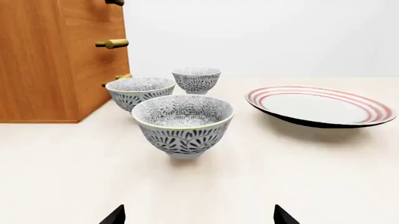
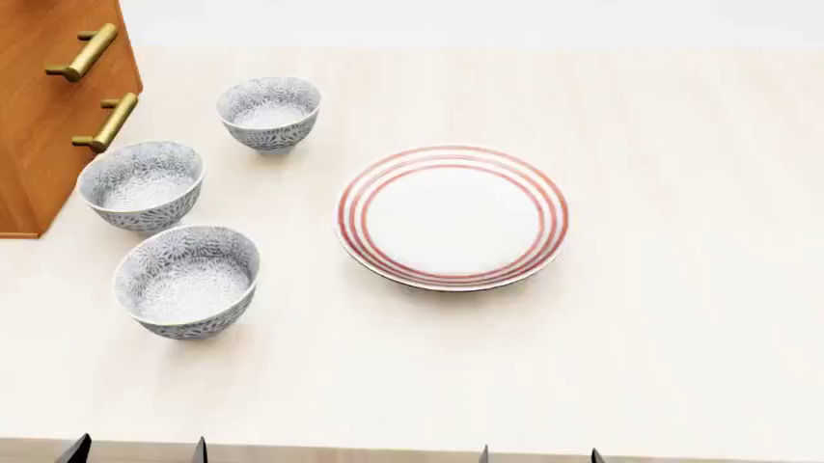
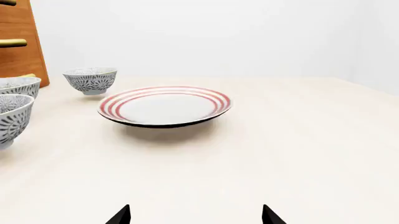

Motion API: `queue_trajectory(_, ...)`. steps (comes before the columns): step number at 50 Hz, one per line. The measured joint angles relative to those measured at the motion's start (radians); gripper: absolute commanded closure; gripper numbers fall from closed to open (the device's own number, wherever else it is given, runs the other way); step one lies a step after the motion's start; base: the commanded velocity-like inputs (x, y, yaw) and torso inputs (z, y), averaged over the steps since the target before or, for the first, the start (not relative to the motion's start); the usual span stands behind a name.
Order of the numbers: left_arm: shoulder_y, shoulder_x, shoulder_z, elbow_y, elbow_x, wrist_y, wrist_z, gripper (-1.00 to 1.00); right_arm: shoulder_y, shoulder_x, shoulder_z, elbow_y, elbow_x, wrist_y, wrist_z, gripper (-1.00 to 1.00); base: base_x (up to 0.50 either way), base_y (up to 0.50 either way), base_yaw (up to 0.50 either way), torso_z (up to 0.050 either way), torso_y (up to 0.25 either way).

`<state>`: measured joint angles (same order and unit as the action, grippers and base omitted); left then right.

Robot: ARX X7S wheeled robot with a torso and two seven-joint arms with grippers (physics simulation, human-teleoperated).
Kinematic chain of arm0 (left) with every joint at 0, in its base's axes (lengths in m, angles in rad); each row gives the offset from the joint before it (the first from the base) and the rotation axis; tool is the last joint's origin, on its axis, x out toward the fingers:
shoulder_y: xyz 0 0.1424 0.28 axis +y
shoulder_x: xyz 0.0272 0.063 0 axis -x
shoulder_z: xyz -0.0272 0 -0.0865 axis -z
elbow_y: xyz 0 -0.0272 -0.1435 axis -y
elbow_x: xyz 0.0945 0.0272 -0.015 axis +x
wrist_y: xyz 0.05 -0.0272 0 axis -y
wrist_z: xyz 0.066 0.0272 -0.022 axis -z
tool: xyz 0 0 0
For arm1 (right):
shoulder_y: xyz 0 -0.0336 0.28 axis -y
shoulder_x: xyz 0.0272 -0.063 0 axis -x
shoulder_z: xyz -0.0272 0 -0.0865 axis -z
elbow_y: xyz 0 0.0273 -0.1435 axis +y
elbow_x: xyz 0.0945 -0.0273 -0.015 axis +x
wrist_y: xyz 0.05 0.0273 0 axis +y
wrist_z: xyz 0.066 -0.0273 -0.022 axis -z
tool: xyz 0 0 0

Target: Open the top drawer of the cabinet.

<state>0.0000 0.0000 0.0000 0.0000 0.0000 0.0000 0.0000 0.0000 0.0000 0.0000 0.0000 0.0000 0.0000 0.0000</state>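
Observation:
The orange-brown cabinet (image 1: 44, 60) stands at the table's far left, also in the head view (image 2: 39, 106). Its three brass handles stick out of the front, which faces the bowls. Of the top drawer only the handle (image 1: 115, 2) shows, cut by the picture's edge; it also shows in the right wrist view (image 3: 6, 2). In the head view the top drawer is out of view. All drawers look shut. My left gripper (image 2: 138, 453) is open and empty at the table's near edge, far from the cabinet. My right gripper (image 2: 538, 455) is open and empty beside it.
Three patterned bowls stand in front of the cabinet: a near one (image 2: 187, 280), a middle one (image 2: 142, 183) close to the lowest handle (image 2: 107, 122), and a far one (image 2: 269, 113). A red-striped white plate (image 2: 451, 217) lies mid-table.

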Motion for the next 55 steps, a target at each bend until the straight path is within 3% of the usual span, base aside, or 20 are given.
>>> queue_trajectory(26, -0.003, -0.051, 0.061, -0.004, -0.048, 0.005, -0.062, -1.0, 0.002, 0.05, -0.059, 0.014, 0.051, -0.016, 0.07, -1.0, 0.0, 0.0, 0.0, 0.0, 0.0)
queue_trajectory(27, -0.007, -0.093, 0.11, -0.005, -0.075, 0.027, -0.115, -1.0, 0.004, 0.068, -0.085, 0.016, 0.067, -0.024, 0.092, -1.0, 0.0, 0.0, 0.0, 0.0, 0.0)
queue_trajectory(55, -0.005, -0.075, 0.084, -0.014, -0.053, 0.013, -0.136, -1.0, -0.008, 0.074, -0.084, 0.012, 0.1, -0.047, 0.084, -1.0, 0.0, 0.02, 0.0, 0.0, 0.0)
